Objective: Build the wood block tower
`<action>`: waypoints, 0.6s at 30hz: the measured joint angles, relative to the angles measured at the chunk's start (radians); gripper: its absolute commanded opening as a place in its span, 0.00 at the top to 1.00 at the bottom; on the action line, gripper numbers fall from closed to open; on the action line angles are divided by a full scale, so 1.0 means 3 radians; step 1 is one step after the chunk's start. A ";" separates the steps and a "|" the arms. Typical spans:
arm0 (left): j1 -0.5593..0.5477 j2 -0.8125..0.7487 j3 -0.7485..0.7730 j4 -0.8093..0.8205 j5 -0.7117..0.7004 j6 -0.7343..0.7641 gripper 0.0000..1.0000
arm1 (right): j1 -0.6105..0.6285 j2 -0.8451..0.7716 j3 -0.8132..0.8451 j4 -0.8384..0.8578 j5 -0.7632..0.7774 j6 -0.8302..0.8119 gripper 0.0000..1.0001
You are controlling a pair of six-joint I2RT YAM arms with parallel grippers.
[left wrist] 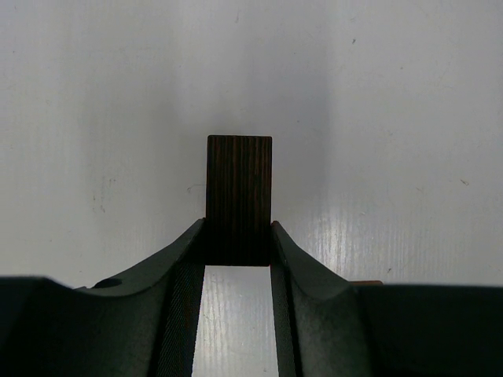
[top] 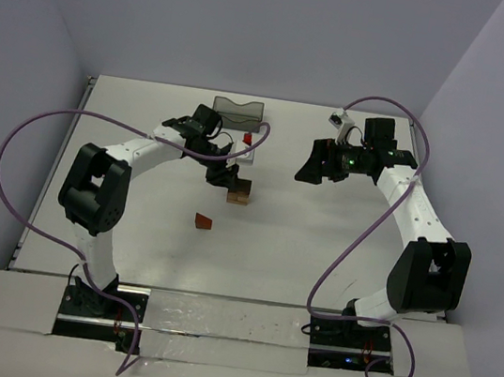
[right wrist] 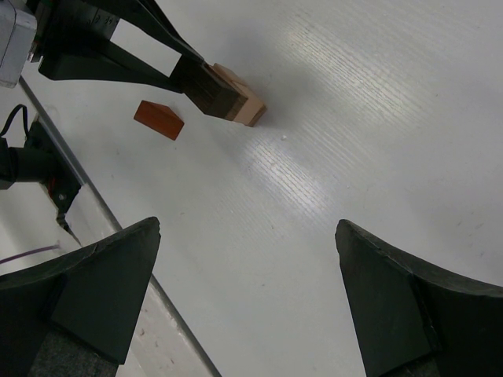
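The left end effector (top: pixel 224 176) reaches out over the middle of the white counter (top: pixel 271 248). It is closed partway on a dark brown block (left wrist: pixel 239 192). In the left wrist view the block stands between the two fingers (left wrist: pixel 179 263). Its lower part is pinched on both sides and its upper part sticks out past the tips, showing dark, streaky grain.

From the right wrist view, the held block sits right against the tan blocks (right wrist: pixel 245 104), which rest on the counter. I cannot tell from here whether it is lying on them or only touching their side. From above, the tan blocks show just to the right of the left fingers, near the centre of the counter.

The reddish-brown wedge (top: pixel 203 222) lies alone on the counter, on the near side of the tan blocks and a little left, apart from them and touched by nothing.

The right end effector (top: pixel 316 164) hangs above the counter to the right of the blocks, well apart from them. Its jaws are spread wide with nothing between them, and in its own camera only bare counter shows in the gap.

At the far edge of the counter sits a dark translucent bin (top: pixel 238 111). A small red piece (top: pixel 248 138) is just in front of it, too small to make out. Purple cables (top: pixel 27 136) loop beside both arms.
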 measured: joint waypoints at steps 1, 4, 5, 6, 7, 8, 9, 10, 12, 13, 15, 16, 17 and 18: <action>0.0000 0.0000 0.0000 0.0000 -0.0003 0.0000 0.58 | 0.0000 0.0000 0.0000 0.0000 0.0000 0.0000 0.00; 0.0000 0.0000 0.0000 0.0000 -0.0017 0.0004 0.58 | 0.0000 0.0000 0.0000 0.0000 0.0000 0.0000 0.00; 0.0000 0.0000 0.0000 0.0000 -0.0019 0.0006 0.57 | 0.0000 0.0000 0.0000 0.0000 -0.0001 0.0000 0.00; 0.0000 0.0000 0.0000 0.0000 -0.0020 0.0008 0.57 | 0.0000 0.0000 0.0000 0.0000 -0.0002 0.0000 0.00; 0.0000 0.0000 0.0000 0.0000 -0.0021 0.0010 0.57 | 0.0000 0.0000 0.0000 0.0000 -0.0003 0.0000 0.00; 0.0000 0.0000 0.0000 0.0000 -0.0023 0.0012 0.56 | 0.0000 0.0000 0.0000 0.0000 -0.0005 0.0000 0.00; 0.0000 0.0000 0.0000 0.0000 -0.0026 0.0014 0.56 | 0.0000 0.0000 0.0000 0.0000 -0.0007 0.0000 0.00; 0.0000 0.0000 0.0000 0.0000 -0.0028 0.0015 0.56 | 0.0000 0.0000 0.0000 0.0000 -0.0010 0.0000 0.00; 0.0000 0.0001 0.0000 -0.0001 -0.0029 0.0021 0.54 | 0.0000 0.0000 0.0000 0.0000 -0.0011 0.0000 0.00; 0.0000 0.0001 0.0000 -0.0001 -0.0029 0.0023 0.53 | 0.0000 0.0000 0.0000 0.0000 -0.0012 0.0000 0.00; 0.0000 0.0001 0.0000 -0.0001 -0.0029 0.0031 0.50 | 0.0000 0.0000 0.0000 0.0000 -0.0014 0.0000 0.00; 0.0000 0.0000 0.0000 -0.0002 -0.0029 0.0038 0.49 | 0.0000 0.0000 0.0000 0.0000 -0.0015 0.0000 0.00; 0.0000 0.0001 0.0000 -0.0001 -0.0029 0.0043 0.48 | 0.0000 0.0000 0.0000 0.0000 -0.0016 0.0000 0.00; 0.0000 0.0001 0.0000 -0.0002 -0.0031 0.0047 0.45 | 0.0000 0.0000 0.0000 0.0000 -0.0020 0.0000 0.00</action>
